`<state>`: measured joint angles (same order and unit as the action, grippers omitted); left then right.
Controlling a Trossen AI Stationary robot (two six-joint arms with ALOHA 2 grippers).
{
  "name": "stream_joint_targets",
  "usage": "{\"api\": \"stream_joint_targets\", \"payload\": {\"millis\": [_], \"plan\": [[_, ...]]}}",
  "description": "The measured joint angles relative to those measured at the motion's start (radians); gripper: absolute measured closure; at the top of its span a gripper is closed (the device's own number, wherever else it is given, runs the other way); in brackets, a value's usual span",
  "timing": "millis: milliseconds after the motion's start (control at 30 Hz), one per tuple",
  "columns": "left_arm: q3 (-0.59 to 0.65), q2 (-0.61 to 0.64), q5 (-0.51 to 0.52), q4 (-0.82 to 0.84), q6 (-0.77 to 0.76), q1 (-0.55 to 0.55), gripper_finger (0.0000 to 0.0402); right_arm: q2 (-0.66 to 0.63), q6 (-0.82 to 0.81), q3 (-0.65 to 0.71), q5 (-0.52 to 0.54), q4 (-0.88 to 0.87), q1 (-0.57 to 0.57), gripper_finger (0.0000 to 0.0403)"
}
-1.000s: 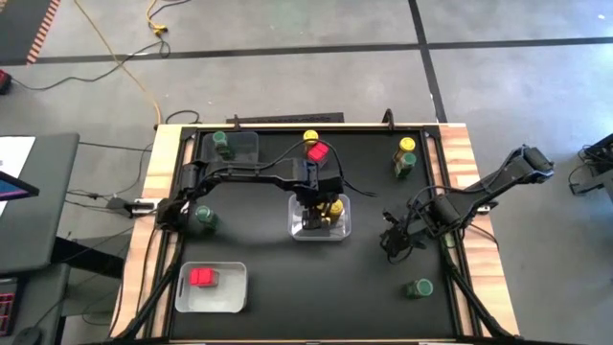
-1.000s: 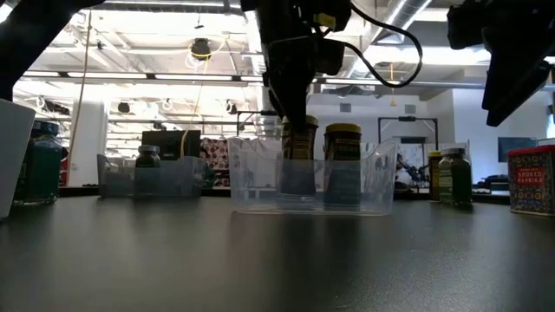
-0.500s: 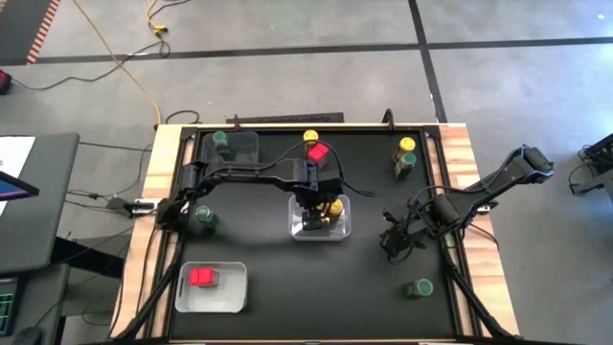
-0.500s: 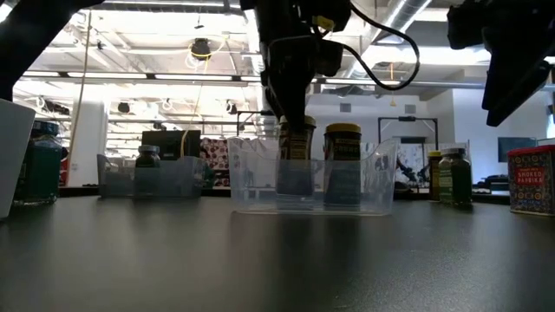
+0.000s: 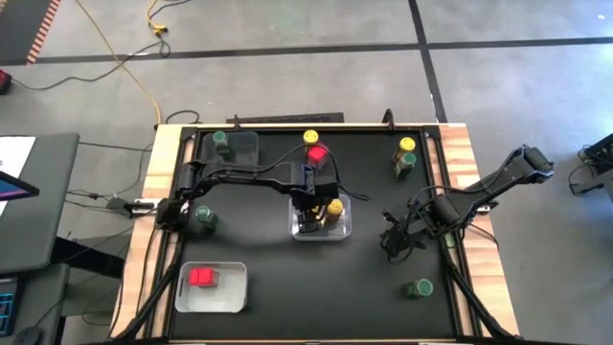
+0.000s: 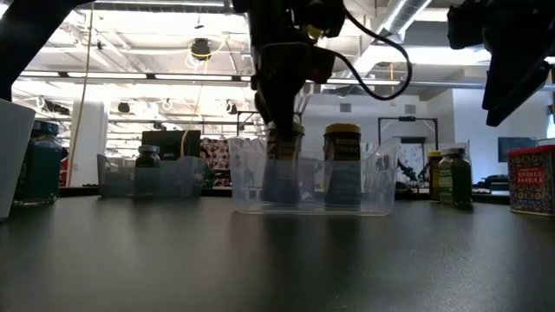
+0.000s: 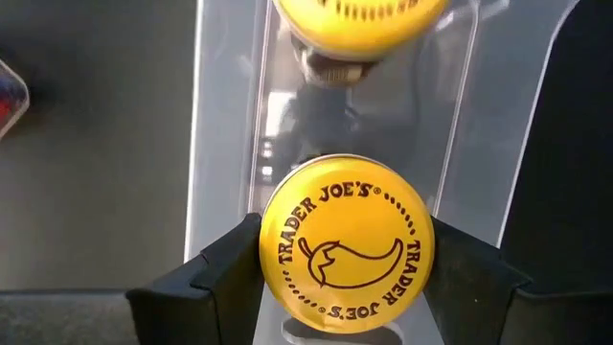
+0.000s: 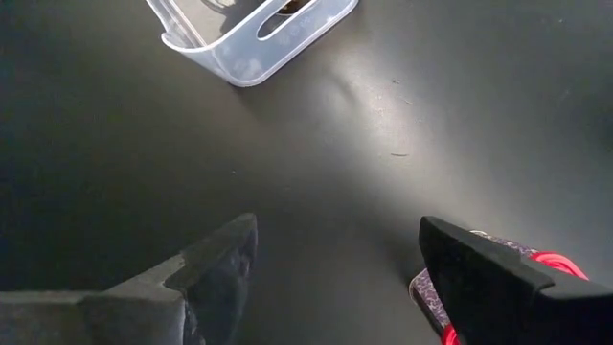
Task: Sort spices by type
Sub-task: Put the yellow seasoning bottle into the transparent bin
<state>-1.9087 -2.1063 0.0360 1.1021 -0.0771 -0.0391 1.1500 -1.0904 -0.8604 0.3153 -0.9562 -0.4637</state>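
The left gripper [image 7: 347,278] clamps a yellow-lidded spice jar [image 7: 346,236] inside the clear bin [image 5: 321,228] at the counter's [image 5: 259,251] centre, beside a second yellow-lidded jar [image 5: 334,207]. Right of the bin, the right gripper [image 8: 335,268] hovers spread apart, empty.

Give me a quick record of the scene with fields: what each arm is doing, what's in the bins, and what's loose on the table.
left end effector: shut on yellow jar, inside centre bin
right end effector: open, empty, above bare mat
centre bin: second yellow jar
back-left bin: one green jar
front-left bin: one red box
loose: other jars stand on the mat
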Motion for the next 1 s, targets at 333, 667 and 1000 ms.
{"api": "stream_joint_targets", "payload": {"millis": [333,667,1000], "plan": [[0.0,-0.002,0.0,-0.062,0.004,-0.006,0.0172,0.0,0.019,0.0,0.0,0.001,0.0,0.0085],[0.0,-0.003,0.0,-0.066,0.022,-0.037,0.0172,0.0,0.025,0.0,0.0,0.001,0.0,0.0085],[0.0,-0.004,0.002,-0.062,-0.015,-0.041,0.0154,0.0,0.029,0.0,0.0,-0.002,0.002,0.0085]]}}
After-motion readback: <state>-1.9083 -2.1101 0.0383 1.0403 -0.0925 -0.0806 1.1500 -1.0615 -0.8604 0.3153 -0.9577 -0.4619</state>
